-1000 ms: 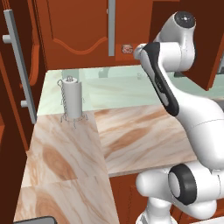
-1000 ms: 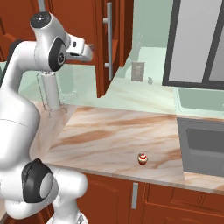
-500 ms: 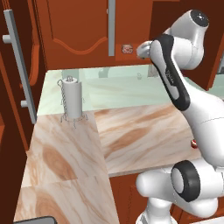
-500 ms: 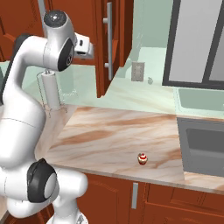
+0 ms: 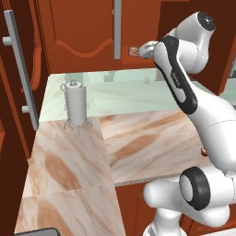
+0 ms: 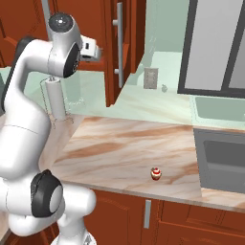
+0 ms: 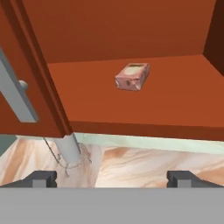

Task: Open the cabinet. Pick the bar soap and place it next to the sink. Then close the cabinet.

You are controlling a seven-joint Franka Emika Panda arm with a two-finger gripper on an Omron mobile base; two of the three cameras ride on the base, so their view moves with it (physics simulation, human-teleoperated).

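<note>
Looking along my claw (image 7: pixel 112 178), I see its two dark fingertips (image 7: pixel 41 178) spread as wide as they go, with nothing between them and nothing touching them. Just past them, below me, lies the marbled beige counter (image 7: pixel 144 166), and the paper-towel holder (image 7: pixel 70 151) stands there on its wire feet, under the cabinet's lower edge. Above that edge the cabinet (image 7: pixel 131 109) is open in front of me: its door (image 7: pixel 26 87) hangs swung out to the right, a grey bar handle (image 7: pixel 15 94) on its face. Further in, on the reddish-brown shelf floor, the bar soap (image 7: pixel 132 77) lies flat, alone, well apart from my fingertips and short of the back wall. From the right base camera I see a small red-and-white cupcake-like item (image 6: pixel 156 173) near the counter's front edge, and beyond it, to the right, the dark grey sink (image 6: pixel 225 160) set in the stone.
</note>
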